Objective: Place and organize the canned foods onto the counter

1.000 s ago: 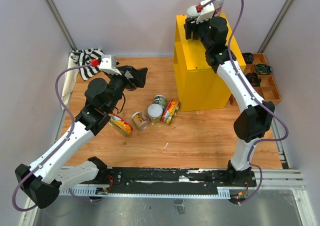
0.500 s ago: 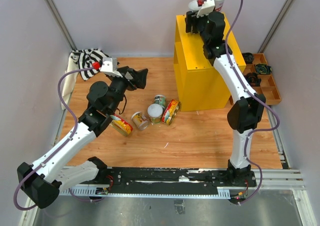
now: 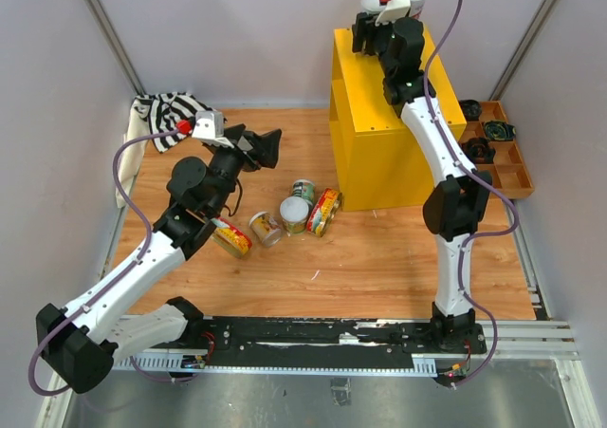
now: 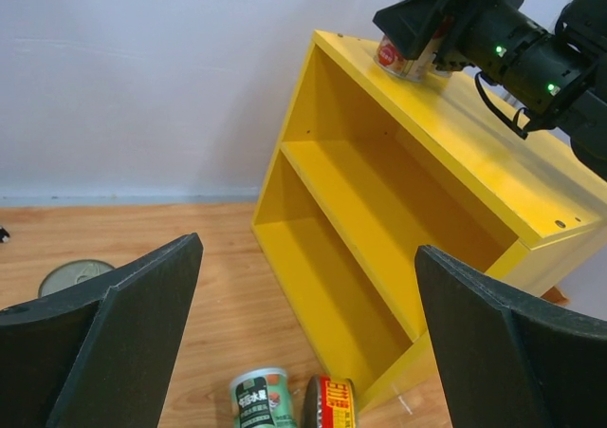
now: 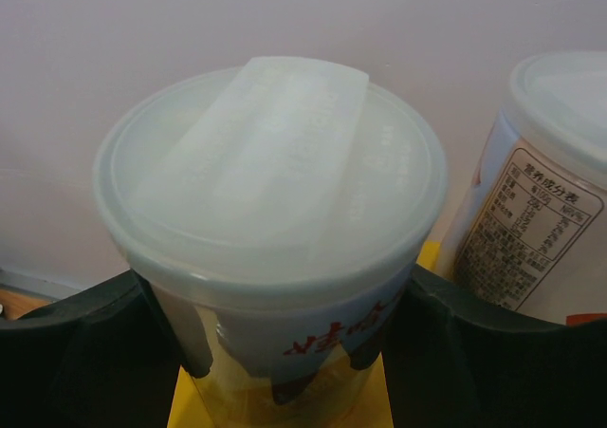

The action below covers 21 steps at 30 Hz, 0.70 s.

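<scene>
My left gripper [image 3: 258,149] is hanging jaws wide, nothing in it, over the floor at about 10 o'clock, looking toward the counter [image 3: 379,153]. The striped cloth [image 3: 166,115] is lying behind it at 11.

The floor cans [image 3: 294,212] are waiting mid-table in a loose cluster, some tipped and some upright, just at 7 o'clock of the counter's open front.

My right gripper [image 5: 285,352] is reaching over the counter top to its 11 o'clock corner and clamping the white-lidded can [image 5: 275,191] by the body, upright. From the left wrist view its base is looking down on the top panel or a hair above; I can't tell which. A second can [image 5: 550,191] is standing just beside it at 3 o'clock.

Step in hand, as I'm judging it: setting down. I'm keeping the can vertical, lowering until it's seated, and opening without brushing the neighbour. It should stay clear of the edge.

Against the earlier frames, my right arm is stretching further toward 12 with the elbow pulled in, and my left gripper is sitting where it was. The floor cans are lying as they were. The wooden tray [image 3: 507,167] is sitting at 3 o'clock.
</scene>
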Each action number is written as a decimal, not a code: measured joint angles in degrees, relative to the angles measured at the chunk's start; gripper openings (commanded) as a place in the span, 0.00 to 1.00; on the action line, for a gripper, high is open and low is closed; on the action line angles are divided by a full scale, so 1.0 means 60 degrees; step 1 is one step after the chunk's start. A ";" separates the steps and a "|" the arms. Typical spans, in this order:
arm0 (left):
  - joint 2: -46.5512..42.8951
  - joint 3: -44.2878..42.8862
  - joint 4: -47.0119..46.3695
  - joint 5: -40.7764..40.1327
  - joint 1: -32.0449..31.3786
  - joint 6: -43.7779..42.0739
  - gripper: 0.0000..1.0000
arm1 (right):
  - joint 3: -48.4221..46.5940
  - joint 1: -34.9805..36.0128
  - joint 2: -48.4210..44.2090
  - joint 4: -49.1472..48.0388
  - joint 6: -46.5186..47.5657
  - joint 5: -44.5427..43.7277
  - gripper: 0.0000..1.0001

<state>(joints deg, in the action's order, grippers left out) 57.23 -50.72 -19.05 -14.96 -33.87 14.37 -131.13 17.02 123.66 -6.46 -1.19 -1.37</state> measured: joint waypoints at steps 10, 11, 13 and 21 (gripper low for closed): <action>0.0124 0.0200 -0.0331 -0.0084 0.0007 -0.0044 0.99 | -0.0543 -0.0051 0.0364 0.0113 -0.0040 -0.0069 0.65; 0.0124 0.0215 -0.0353 -0.0084 0.0007 -0.0040 0.99 | -0.0605 -0.0051 0.0408 0.0120 -0.0040 -0.0069 0.70; 0.0131 0.0237 -0.0386 -0.0080 0.0015 -0.0036 0.99 | -0.0619 -0.0051 0.0426 0.0124 -0.0033 -0.0066 0.79; 0.0138 0.0266 -0.0375 -0.0069 0.0117 0.0073 0.99 | -0.0623 -0.0051 0.0430 0.0127 -0.0058 -0.0051 0.91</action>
<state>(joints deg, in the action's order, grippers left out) 58.06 -49.12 -21.30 -15.38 -33.17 14.81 -134.87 16.71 126.23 -5.69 -1.54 -1.67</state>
